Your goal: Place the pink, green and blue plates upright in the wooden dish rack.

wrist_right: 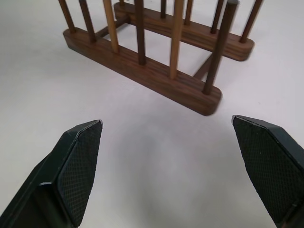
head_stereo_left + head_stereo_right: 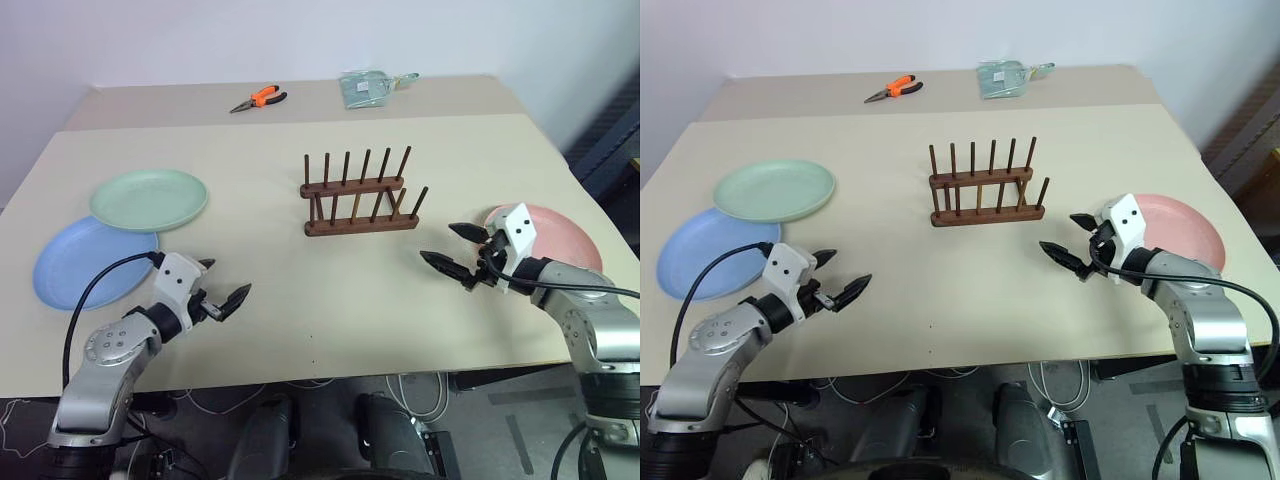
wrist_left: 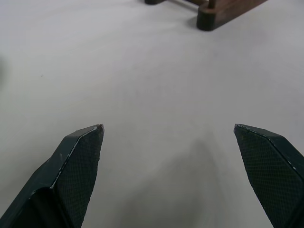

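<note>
Left claw (image 2: 222, 283) wide open, empty; blue plate (image 2: 75, 265), green plate (image 2: 148, 198) beyond it. Right claw (image 2: 456, 249) wide open, empty; pink plate (image 2: 565, 238) just behind, rack (image 2: 358, 195) ahead on bench (image 2: 330, 300).

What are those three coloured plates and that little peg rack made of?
The pink plate, green plate and blue plate look like matte plastic: flat even colour, no glare, soft rims. The dish rack looks like dark brown wood with a smooth satin finish: grain streaks run along its base rails, and its pegs vary in tone.
</note>
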You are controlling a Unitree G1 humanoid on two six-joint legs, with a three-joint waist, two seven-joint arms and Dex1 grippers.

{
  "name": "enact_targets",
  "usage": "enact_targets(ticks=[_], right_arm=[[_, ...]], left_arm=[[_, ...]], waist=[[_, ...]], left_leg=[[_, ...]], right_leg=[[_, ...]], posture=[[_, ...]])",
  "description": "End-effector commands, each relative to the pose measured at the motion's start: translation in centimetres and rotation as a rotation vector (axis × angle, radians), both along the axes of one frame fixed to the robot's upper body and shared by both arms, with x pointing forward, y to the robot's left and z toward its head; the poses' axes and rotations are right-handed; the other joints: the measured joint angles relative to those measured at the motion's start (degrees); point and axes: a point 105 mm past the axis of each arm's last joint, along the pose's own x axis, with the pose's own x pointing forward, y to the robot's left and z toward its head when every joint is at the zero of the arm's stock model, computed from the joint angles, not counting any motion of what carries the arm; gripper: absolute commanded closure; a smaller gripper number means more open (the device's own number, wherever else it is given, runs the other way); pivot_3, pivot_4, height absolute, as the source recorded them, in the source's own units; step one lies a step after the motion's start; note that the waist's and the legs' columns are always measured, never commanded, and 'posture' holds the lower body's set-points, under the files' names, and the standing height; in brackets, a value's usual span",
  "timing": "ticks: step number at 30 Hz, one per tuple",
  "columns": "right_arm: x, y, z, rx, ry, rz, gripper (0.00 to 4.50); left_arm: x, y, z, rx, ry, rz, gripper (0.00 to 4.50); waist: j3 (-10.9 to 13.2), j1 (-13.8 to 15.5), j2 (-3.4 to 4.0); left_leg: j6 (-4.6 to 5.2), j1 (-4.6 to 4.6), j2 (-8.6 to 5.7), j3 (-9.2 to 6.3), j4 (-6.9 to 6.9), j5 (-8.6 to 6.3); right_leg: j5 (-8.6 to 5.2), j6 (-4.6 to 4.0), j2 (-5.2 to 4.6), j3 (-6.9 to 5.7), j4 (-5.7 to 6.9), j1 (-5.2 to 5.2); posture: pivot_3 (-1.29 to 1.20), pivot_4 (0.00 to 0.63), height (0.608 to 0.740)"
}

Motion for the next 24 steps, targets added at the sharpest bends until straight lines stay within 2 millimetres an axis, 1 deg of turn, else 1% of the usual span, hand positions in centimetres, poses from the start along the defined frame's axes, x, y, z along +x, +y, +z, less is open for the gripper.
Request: enact_targets(ticks=[1,9,12,14,17,18,20,22,23,24], right_arm=[[0.6,0.3,1.1,-0.020,-0.067,0.000,0.04],[1.3,0.7,0.8,-0.057,-0.091,-0.001,0.04],[0.9,1.1,0.5,-0.059,-0.081,0.008,0.04],[0.5,1.9,-0.2,-0.049,-0.069,0.017,0.01],[0.1,2.8,-0.4,-0.025,-0.072,0.014,0.01],[-0.1,3.1,-0.5,-0.021,-0.073,0.016,0.01],[-0.6,3.8,-0.7,-0.013,-0.084,0.020,0.01],[-0.8,4.0,-0.8,-0.008,-0.092,0.005,0.01],[-1.0,4.2,-0.8,-0.005,-0.094,-0.001,0.01],[-1.1,4.2,-0.6,0.001,-0.107,-0.019,0.01]], left_arm=[[0.1,-0.6,0.8,0.000,-0.040,-0.016,0.00],[0.4,-1.6,0.7,-0.023,-0.041,-0.033,0.00],[0.2,-1.5,0.5,-0.018,-0.034,-0.040,0.00],[1.2,-2.1,-0.1,-0.036,-0.009,-0.074,0.00],[2.8,-3.6,-0.3,-0.038,0.004,-0.154,0.00],[3.1,-3.8,-0.4,-0.032,0.003,-0.170,0.00],[5.2,-5.0,-0.6,-0.017,0.011,-0.225,0.00],[6.6,-6.2,-0.8,0.011,0.016,-0.285,0.00],[6.9,-6.4,-0.8,0.022,0.015,-0.306,0.00],[7.9,-7.6,-0.7,0.016,0.027,-0.357,0.00]], waist=[[0.00,0.01,0.00],[0.00,0.01,0.00],[0.00,0.00,0.00],[-0.01,0.04,0.01],[-0.01,0.26,0.00],[-0.01,0.32,0.00],[-0.01,0.81,0.00],[-0.01,1.18,0.00],[-0.01,1.24,0.00],[-0.01,1.22,0.00]], left_leg=[[0.00,0.00,0.00,0.00,0.00,0.00],[0.00,-0.01,-0.01,0.00,-0.02,0.00],[0.00,-0.01,-0.01,0.00,-0.02,0.00],[0.00,-0.01,-0.01,0.00,-0.02,0.00],[0.00,-0.01,-0.02,-0.02,0.01,0.00],[0.00,-0.02,-0.03,-0.01,0.02,0.00],[0.01,-0.06,-0.11,0.00,0.02,0.01],[0.01,-0.07,-0.11,-0.01,0.06,0.01],[0.01,-0.08,-0.12,-0.01,0.06,0.01],[0.01,-0.08,-0.13,-0.01,0.06,0.01]], right_leg=[[0.00,0.00,0.00,0.00,0.00,0.00],[0.00,0.00,-0.01,0.00,0.00,-0.02],[0.00,0.00,-0.01,0.00,0.00,-0.02],[0.00,0.00,-0.01,0.00,0.00,-0.02],[0.01,-0.01,0.05,-0.03,0.03,-0.01],[0.01,-0.01,0.10,-0.03,0.02,-0.01],[0.02,0.01,0.08,-0.03,0.02,-0.02],[0.03,0.03,0.12,-0.05,0.05,-0.04],[0.04,0.05,0.13,-0.06,0.04,-0.04],[0.08,0.11,0.13,-0.07,0.04,-0.04]], posture=[[0.00,0.150,0.738],[0.00,0.150,0.738],[0.00,0.150,0.738],[0.00,0.150,0.738],[0.00,0.150,0.738],[0.00,0.150,0.738],[0.00,0.150,0.738],[0.00,0.150,0.738],[0.00,0.150,0.738],[0.00,0.150,0.738]])
